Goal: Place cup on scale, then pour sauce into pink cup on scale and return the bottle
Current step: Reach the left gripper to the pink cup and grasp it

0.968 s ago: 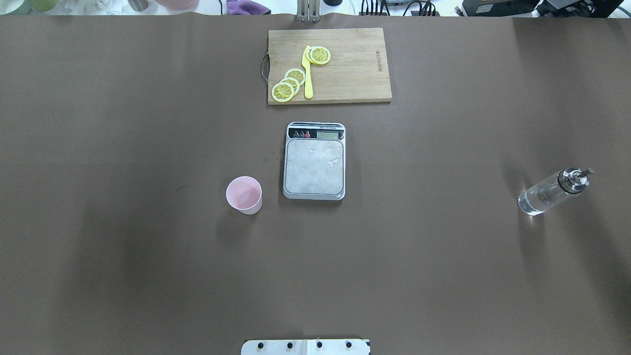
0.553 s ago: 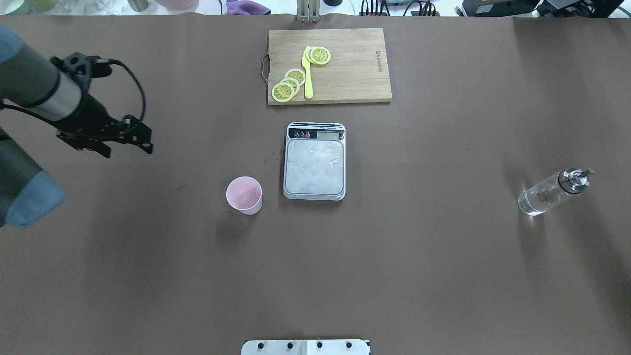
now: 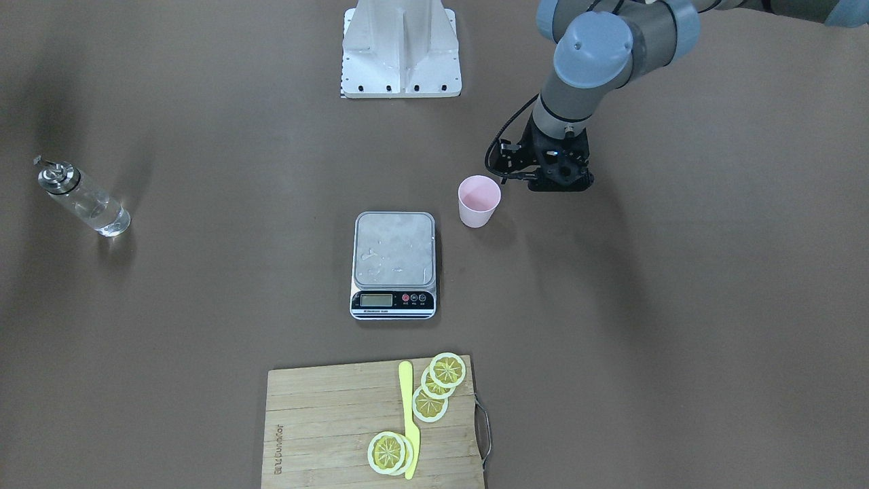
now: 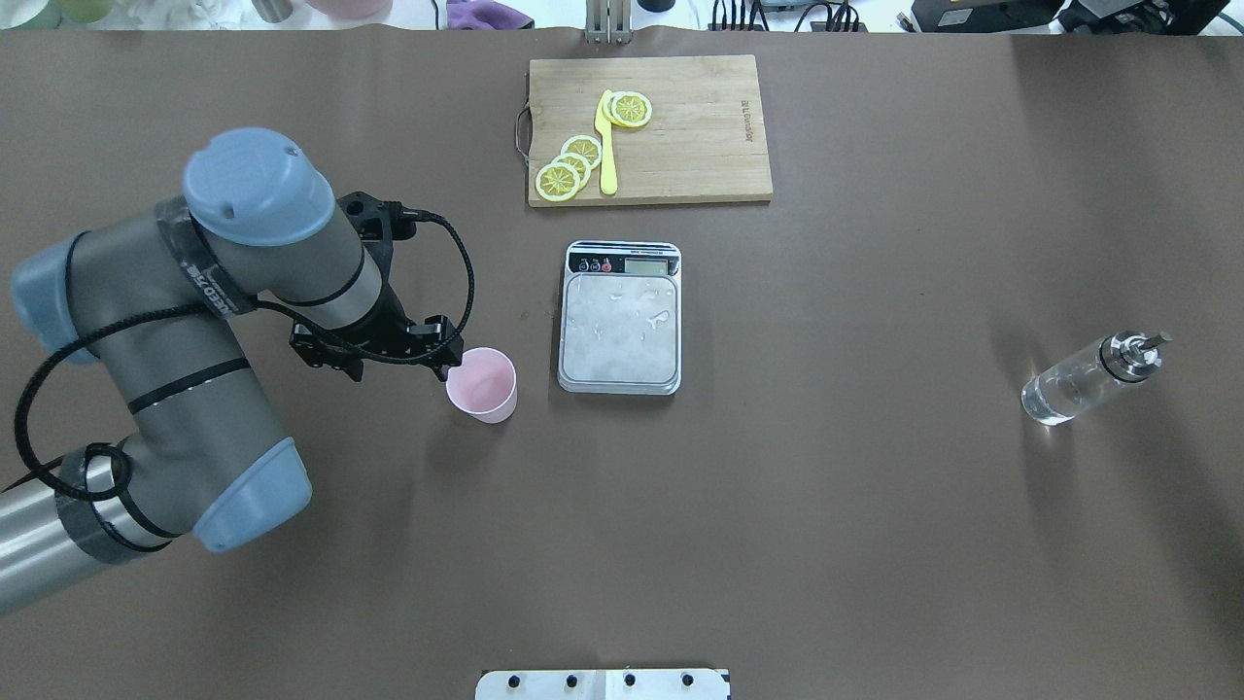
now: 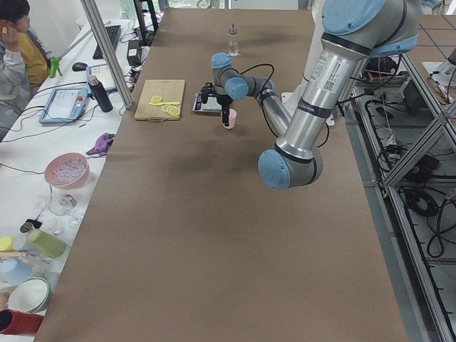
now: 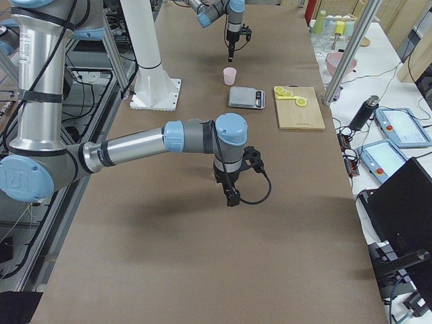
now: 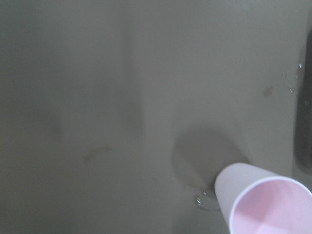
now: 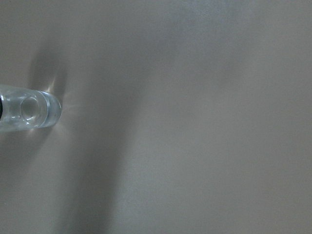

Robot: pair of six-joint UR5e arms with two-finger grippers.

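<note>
The left gripper (image 4: 400, 367), apparently spread, hovered just beside the upright cup (image 4: 481, 383), which stood mid-surface (image 4: 777, 544) on the left-edge side of the scale (image 4: 620, 331), while the right gripper's state could not be told.

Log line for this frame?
left gripper: open, near cup, not gripping | cup: on table, off scale | bottle: upright, untouched

Saw a pale pink cup (image 4: 481, 383) on a plain dull-brown table (image 4: 826, 506). Noted a silver scale (image 4: 620, 331) with a black strip and one red button. Found a clear, colourless bottle (image 4: 1069, 389) with a shiny metal cap. Spotted yellow, white-rimmed lemon slices (image 4: 559, 181) and a yellow knife (image 4: 608, 160) on a light wooden board (image 4: 700, 146). Recorded a grey left arm (image 4: 175, 389) with blue caps.
</note>
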